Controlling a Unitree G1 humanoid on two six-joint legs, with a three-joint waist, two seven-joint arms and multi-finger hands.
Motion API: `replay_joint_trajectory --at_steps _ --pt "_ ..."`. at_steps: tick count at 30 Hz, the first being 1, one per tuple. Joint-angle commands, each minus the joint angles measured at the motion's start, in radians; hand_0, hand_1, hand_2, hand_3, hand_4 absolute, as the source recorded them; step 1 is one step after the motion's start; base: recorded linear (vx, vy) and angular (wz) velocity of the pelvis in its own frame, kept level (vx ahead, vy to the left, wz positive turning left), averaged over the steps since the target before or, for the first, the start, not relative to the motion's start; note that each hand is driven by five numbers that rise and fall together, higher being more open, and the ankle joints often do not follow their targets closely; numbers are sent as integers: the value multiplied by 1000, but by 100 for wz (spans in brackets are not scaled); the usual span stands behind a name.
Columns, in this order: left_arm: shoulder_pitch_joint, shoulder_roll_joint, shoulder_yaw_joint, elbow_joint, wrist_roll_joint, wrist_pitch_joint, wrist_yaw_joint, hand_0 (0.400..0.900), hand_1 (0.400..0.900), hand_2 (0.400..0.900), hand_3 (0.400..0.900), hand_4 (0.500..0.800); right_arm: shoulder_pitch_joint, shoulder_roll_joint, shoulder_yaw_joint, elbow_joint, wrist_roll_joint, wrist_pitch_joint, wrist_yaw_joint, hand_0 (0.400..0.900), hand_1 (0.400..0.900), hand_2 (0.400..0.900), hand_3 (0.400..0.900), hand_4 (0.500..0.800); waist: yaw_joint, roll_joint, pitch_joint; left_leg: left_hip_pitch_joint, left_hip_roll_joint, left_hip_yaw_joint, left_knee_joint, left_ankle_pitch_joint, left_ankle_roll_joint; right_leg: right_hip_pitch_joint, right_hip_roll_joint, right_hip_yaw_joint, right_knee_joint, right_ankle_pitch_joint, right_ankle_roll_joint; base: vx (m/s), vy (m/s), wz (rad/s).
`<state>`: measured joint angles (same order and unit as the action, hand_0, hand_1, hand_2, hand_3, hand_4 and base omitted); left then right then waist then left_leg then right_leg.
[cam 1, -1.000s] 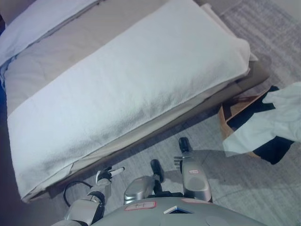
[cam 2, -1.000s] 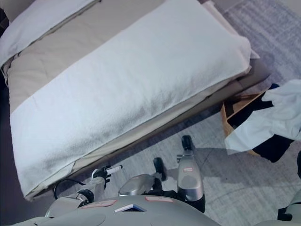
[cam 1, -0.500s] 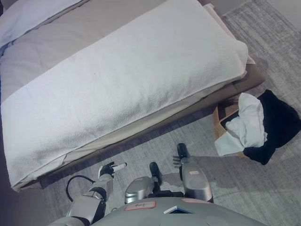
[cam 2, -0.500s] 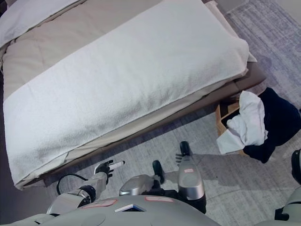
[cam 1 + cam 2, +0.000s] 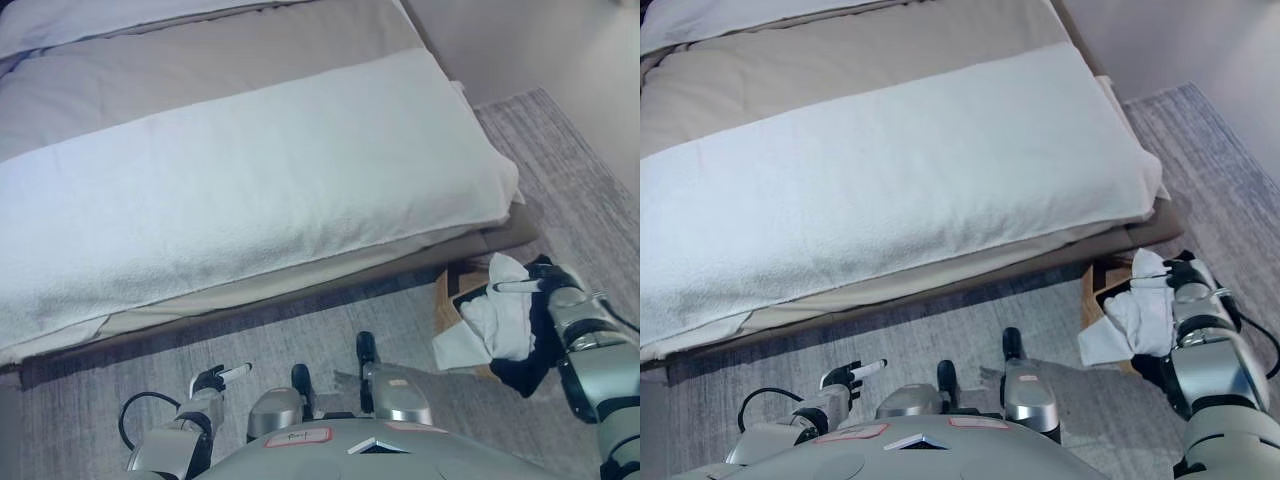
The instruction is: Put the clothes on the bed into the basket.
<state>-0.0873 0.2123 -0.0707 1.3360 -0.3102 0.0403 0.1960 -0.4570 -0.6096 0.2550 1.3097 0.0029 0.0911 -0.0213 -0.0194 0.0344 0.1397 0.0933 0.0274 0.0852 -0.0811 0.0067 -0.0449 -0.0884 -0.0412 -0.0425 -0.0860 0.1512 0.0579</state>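
1. The right arm is seen coming in from the lower right, forearm raised and pointing away from the robot, with the right hand (image 5: pixel 556 287) placed over the basket (image 5: pixel 447 292).
2. Right hand fingers: dark, white-tipped, laid against the top of the clothes; whether they are curled on the cloth cannot be told from either view.
3. A white garment (image 5: pixel 490 322) is seen bunched in and over the basket, one corner hanging over the near rim toward the floor (image 5: pixel 300 325).
4. A black garment (image 5: pixel 528 352) is seen under and to the right of the white one, draped over the basket's right side, partly hidden by the right forearm.
5. The basket is a brown one, set on the floor just beside the bed's near right corner; only its left rim and a bit of dark interior are shown.
6. The left hand (image 5: pixel 212 380) is held low at the bottom left, above the floor, well apart from the basket. Its fingers are loosely extended, one white-tipped finger pointing right; nothing is held.
7. The bed (image 5: pixel 200 70) is covered by a white blanket (image 5: pixel 250 190) across its near part, with a beige sheet shown beyond it and along the lower edge.
8. The floor is covered in grey carpet.
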Motion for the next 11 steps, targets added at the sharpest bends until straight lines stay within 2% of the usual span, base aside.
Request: replay_joint_trajectory --at_steps 1,2,8,11 --pt "-13 48 -17 49 60 -7 6 900 900 900 900 800 19 135 105 25 -29 -25 -23 900 900 900 900 800 29 -30 -43 -62 2 -50 -4 29 -13 60 -58 12 39 -68 54 28 0 32" --pt "-12 49 -17 49 60 -7 6 900 900 900 900 800 19 136 105 25 -30 -25 -23 900 900 900 900 800 27 -31 -43 -62 2 -51 -4 29 -13 61 -59 11 39 -68 54 25 -3 32" --pt "-13 25 -57 67 130 6 -1 900 900 900 900 800 124 315 126 56 -79 -24 -41 900 900 900 900 800 66 -50 -65 -70 -8 -123 -6 33 -8 93 -67 -64 36 -81 53 18 7 42" --pt "-13 26 -57 75 150 11 2 900 900 900 900 800 160 353 122 53 -70 -25 -42 900 900 900 900 800 81 -61 -74 -75 -12 -157 -6 37 -8 109 -71 -97 33 -86 52 18 7 44"
